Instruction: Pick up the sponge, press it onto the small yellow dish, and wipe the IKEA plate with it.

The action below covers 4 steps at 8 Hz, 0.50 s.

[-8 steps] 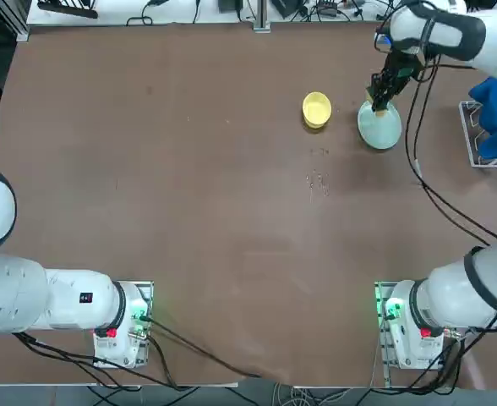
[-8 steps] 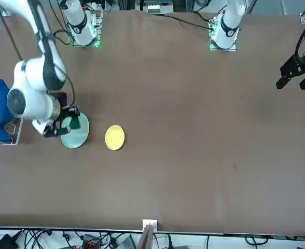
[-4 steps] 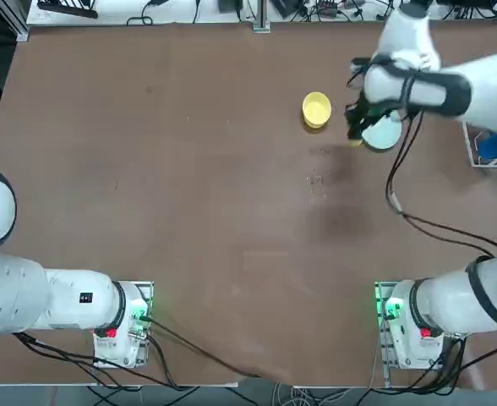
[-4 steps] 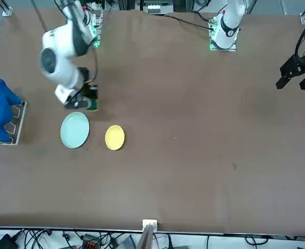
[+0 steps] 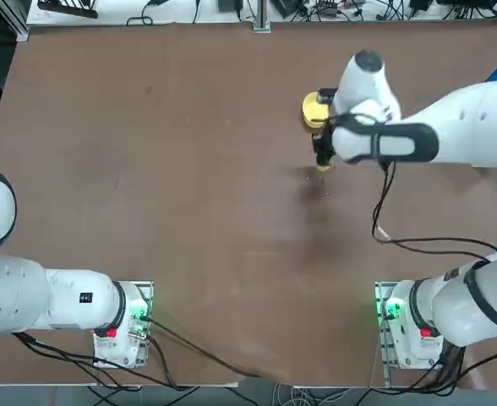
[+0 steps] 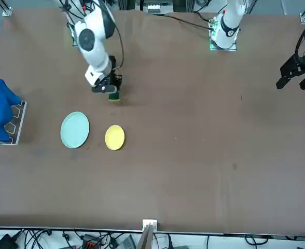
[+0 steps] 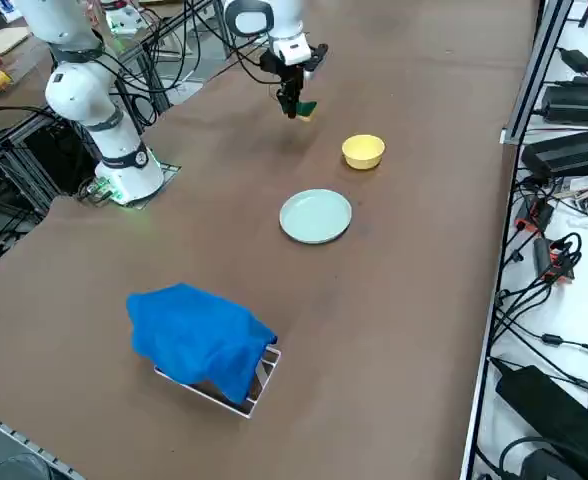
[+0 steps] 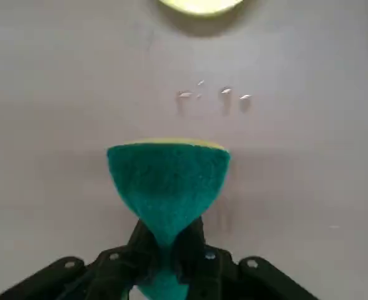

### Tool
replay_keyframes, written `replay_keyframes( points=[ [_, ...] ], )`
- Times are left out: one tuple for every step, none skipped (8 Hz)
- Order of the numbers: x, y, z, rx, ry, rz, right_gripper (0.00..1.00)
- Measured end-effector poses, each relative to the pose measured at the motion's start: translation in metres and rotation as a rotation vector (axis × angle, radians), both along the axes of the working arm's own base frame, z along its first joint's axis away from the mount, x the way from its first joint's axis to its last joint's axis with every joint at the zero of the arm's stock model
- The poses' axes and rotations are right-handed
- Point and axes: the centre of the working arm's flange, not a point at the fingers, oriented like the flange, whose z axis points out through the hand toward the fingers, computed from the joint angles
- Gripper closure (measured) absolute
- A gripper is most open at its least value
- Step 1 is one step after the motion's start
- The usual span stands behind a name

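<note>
My right gripper (image 5: 323,154) is shut on the sponge (image 8: 168,181), whose dark green face and thin yellow edge show in the wrist view. The sponge (image 6: 113,95) hangs above bare table, on the robot's side of the small yellow dish (image 6: 114,137). The arm partly covers the yellow dish (image 5: 314,110) from overhead. The pale aqua IKEA plate (image 6: 74,129) lies beside the dish, away from the gripper (image 6: 110,89), and the arm hides it in the top view. From the right side, the sponge (image 7: 305,108), dish (image 7: 363,151) and plate (image 7: 316,216) are all apart.
A blue cloth (image 7: 199,335) lies over a small rack near the table's right edge, past the plate. Small pale specks (image 8: 212,95) dot the table between the sponge and the dish. Cables trail from the right arm across the table (image 5: 392,237).
The right gripper, still shut on the sponge, left the spot over the IKEA plate and travelled toward the robot's left and nearer the bases. It is now on the robot's side of the yellow dish.
</note>
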Motion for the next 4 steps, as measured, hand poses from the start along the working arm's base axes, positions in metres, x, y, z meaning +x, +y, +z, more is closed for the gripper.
replay_keyframes(
  points=[
    [-0.012,0.009,-0.017,0.007,-0.011,-0.009,0.84],
    [-0.022,0.012,-0.032,0.009,-0.014,-0.014,0.84],
    [-0.029,0.014,-0.044,0.004,-0.008,-0.017,0.84],
    [-0.032,0.015,-0.051,-0.001,0.000,-0.022,0.84]
  ],
)
